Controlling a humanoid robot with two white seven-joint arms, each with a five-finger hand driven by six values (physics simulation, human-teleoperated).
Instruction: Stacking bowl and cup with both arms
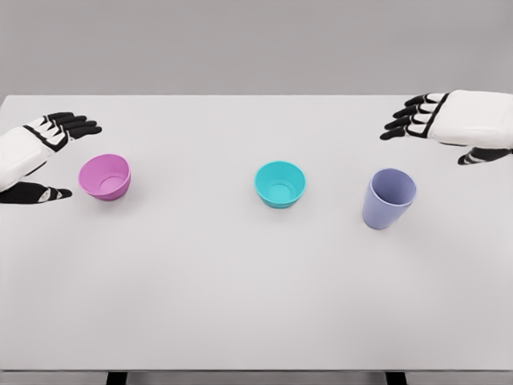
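On the table (pixel 240 305) the teal bowl (pixel 280 184) sat central, pink bowl (pixel 105 176) at nine o'clock, cup (pixel 389 198) at three — the left hand (pixel 40 152) and right hand (pixel 449 120) both spread, empty.

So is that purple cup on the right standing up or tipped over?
Upright. The purple cup stands on the table, its open mouth facing up, with nothing visible inside.
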